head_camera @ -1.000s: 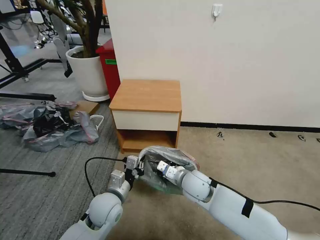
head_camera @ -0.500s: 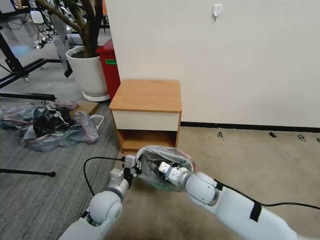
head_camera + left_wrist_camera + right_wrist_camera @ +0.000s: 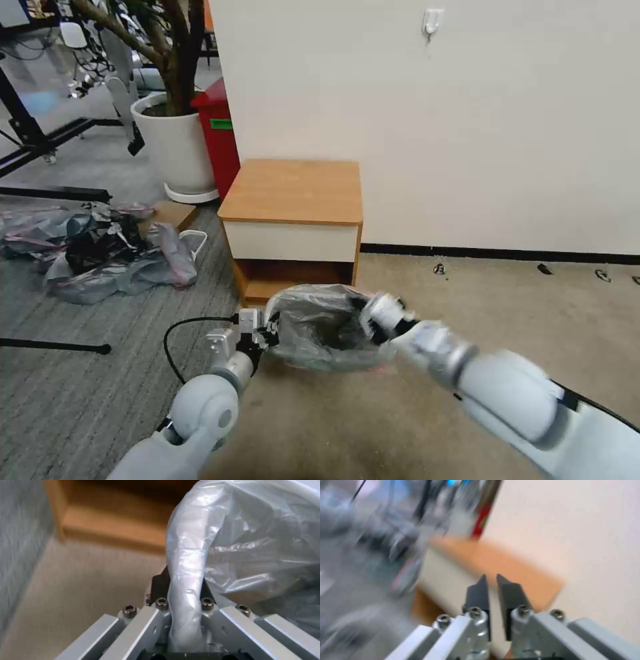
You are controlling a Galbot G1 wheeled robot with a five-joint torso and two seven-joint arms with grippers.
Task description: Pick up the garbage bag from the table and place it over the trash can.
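- Right claw (image 3: 368, 312) has swung out of the garbage bag (image 3: 320, 328) to its far rim since the earlier frame; bag mouth now spread wider.
- Bag sits over the trash can, in front of the tabletop (image 3: 293, 190), held only by the left claw.
- Left claw (image 3: 267, 331) clamped on a bunched strip of bag rim (image 3: 185, 585).
- Right claw fingers (image 3: 480, 590) nearly closed, nothing between them.
- Step: fitting the bag over the can. Next, probably: let go of the rim with the left claw.

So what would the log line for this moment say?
left gripper: shut on bag rim | right gripper: nearly shut, holding nothing, at bag's right rim | bag: over can, in front of table
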